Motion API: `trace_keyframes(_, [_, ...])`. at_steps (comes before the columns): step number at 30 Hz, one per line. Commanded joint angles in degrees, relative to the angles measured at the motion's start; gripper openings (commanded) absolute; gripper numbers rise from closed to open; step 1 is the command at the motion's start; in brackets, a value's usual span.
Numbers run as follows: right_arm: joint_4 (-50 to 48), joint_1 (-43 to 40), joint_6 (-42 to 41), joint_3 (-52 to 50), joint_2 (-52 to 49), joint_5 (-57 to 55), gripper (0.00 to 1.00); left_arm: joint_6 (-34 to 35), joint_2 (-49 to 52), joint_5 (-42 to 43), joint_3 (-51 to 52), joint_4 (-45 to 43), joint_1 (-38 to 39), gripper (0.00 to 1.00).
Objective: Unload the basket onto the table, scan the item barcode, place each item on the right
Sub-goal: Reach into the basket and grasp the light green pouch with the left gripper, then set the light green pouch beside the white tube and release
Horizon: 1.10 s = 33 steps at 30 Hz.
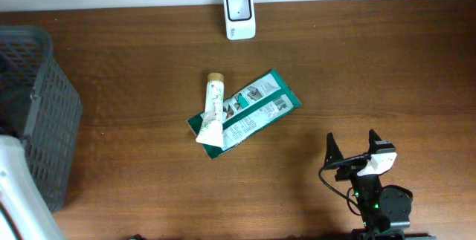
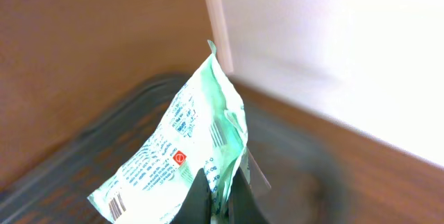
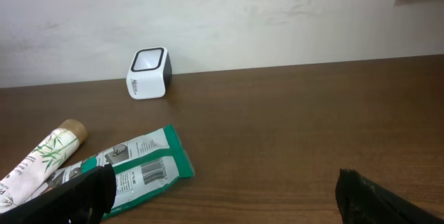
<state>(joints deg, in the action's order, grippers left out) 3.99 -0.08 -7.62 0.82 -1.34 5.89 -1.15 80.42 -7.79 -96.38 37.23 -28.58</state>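
Left end effector (image 2: 220, 186): clamping the lower edge of a pale green packet (image 2: 187, 148), holding it upright and tilted over the basket (image 1: 52, 114). The barcode (image 2: 116, 207) is sitting at the packet's low left corner. You are aiming for the table beside the white roll and the other packet; the scanner (image 1: 239, 15) is standing well apart, rightward along the desk's (image 1: 372, 62) far edge. Right end effector (image 1: 352, 147): gaping wide, carrying nothing.

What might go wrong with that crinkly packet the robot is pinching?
1. The left gripper pinches the packet only at its lower edge, so it might slip out and drop into the basket seen behind it.
2. The packet is creased and its barcode sits on a floppy corner, so the scanner might struggle to read it.
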Motion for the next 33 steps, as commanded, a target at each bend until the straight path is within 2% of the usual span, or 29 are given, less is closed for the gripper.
trace_keyframes(1, [0.02,-0.33,-0.33,-0.5,0.24,-0.09,0.98,3.52,-2.25,7.21,-0.59,2.69,10.58,0.0])
trace_keyframes(6, [0.02,-0.33,-0.31,-0.5,0.24,-0.09,0.98,6.54,2.19,7.19,-0.31,12.0,32.5,0.0])
trace_keyframes(10, [0.02,-0.33,-0.33,-0.5,0.24,-0.09,0.98,11.45,11.26,6.56,-0.31,17.29,41.99,0.0])
trace_keyframes(12, [0.02,-0.33,-0.33,-0.5,0.24,-0.09,0.98,15.78,15.96,6.56,-0.31,19.21,43.19,0.0])
trace_keyframes(14, [0.02,-0.33,-0.31,-0.5,0.24,-0.09,0.98,25.38,21.62,6.54,-0.31,22.12,43.43,0.0])
trace_keyframes(16, [0.02,-0.33,-0.31,-0.5,0.24,-0.09,0.98,29.77,25.86,6.56,-0.31,23.02,43.47,0.0])
trace_keyframes(21, [0.02,-0.33,-0.33,-0.5,0.24,-0.09,0.98,34.91,35.87,6.56,-0.28,23.67,43.5,0.0])
trace_keyframes(24, [0.02,-0.33,-0.31,-0.5,0.24,-0.09,0.99,41.77,40.79,6.54,-0.28,23.93,43.5,0.0])
trace_keyframes(27, [0.02,-0.33,-0.33,-0.5,0.24,-0.09,0.98,48.46,42.93,6.54,-0.28,23.82,43.5,0.0])
trace_keyframes(30, [0.02,-0.33,-0.31,-0.5,0.24,-0.09,0.98,49.96,43.01,6.54,-0.28,22.47,43.5,0.0])
trace_keyframes(31, [0.02,-0.33,-0.31,-0.5,0.24,-0.09,0.98,49.96,43.01,6.56,-0.28,21.73,43.5,0.3])
trace_keyframes(32, [0.02,-0.33,-0.31,-0.5,0.24,-0.09,0.98,49.86,43.01,6.54,-0.28,21.29,43.47,0.88])
trace_keyframes(33, [0.02,-0.33,-0.31,-0.5,0.24,-0.09,0.98,49.4,43.01,6.58,-0.31,20.55,43.47,0.99])
